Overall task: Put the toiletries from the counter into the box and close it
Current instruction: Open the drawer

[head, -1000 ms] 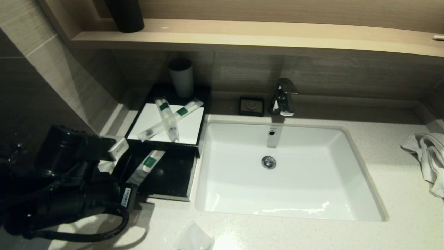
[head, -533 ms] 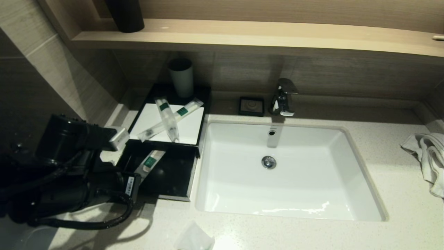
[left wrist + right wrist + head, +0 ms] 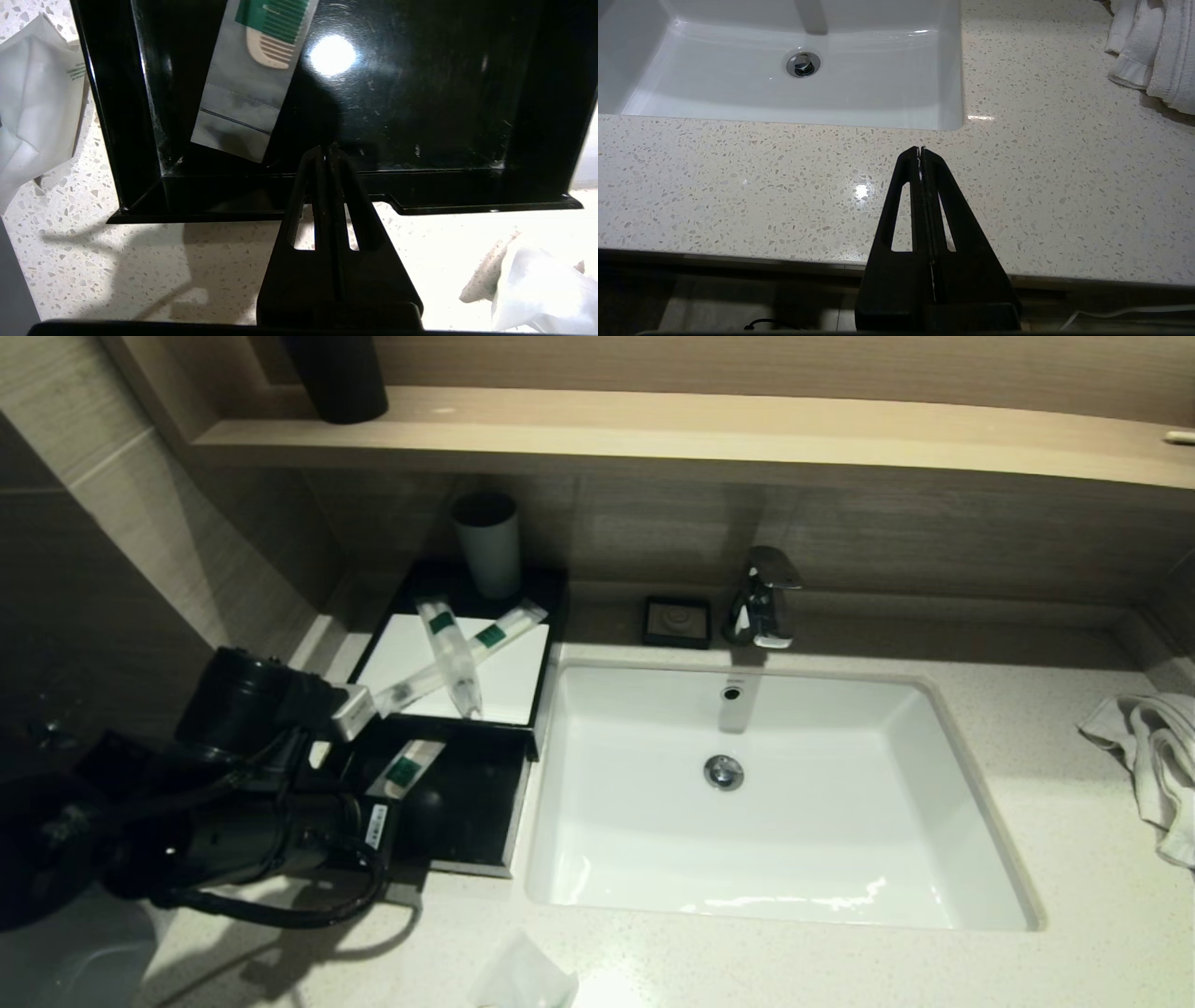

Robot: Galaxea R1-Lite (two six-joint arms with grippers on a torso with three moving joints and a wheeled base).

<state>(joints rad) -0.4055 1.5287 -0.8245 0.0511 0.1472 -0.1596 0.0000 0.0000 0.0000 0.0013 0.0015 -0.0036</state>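
1. Speckled stone counter (image 3: 1074, 821) carries the white sink (image 3: 775, 896) and the black box (image 3: 537, 116) beside it.
2. My left pincer (image 3: 328, 150) hovers at the box's near wall, fingers pressed together, empty.
3. My right pincer (image 3: 920, 150) is parked over the counter's front edge, also together.
4. One comb packet (image 3: 252, 79) lies inside the box.

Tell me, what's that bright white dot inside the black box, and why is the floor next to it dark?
Left wrist view: the dot is lamp glare on the box's glossy bottom, beside the comb packet; the shut left gripper casts a shadow on the counter. Right wrist view: a smaller glint by the shut right gripper. Head view: glare streaks in the sink.
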